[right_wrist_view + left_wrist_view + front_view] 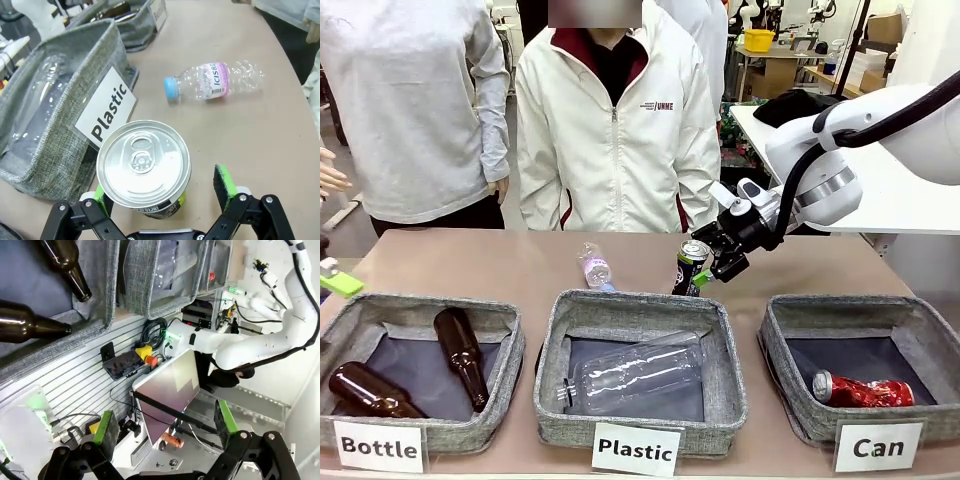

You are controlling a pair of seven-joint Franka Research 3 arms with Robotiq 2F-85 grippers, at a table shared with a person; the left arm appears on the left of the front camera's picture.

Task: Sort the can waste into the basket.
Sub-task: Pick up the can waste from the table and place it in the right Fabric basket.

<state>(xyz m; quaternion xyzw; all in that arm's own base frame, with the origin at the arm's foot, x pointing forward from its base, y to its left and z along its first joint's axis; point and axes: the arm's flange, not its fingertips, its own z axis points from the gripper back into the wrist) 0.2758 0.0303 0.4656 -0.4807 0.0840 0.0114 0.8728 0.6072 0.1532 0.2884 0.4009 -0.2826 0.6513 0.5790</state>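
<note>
Right gripper (165,200), jaws spread, straddles an upright black can (144,167) on the table behind the Plastic basket (640,310); left gripper (162,427) spread, empty.

The right arm reaches in over the table, its right gripper (712,266) tilted down beside the black-and-blue can (690,266), jaws spread wide around it. The left gripper (162,427) hangs with fingers parted.

Bright even indoor light, soft shadows, wide-angle bending in wrist views.
</note>
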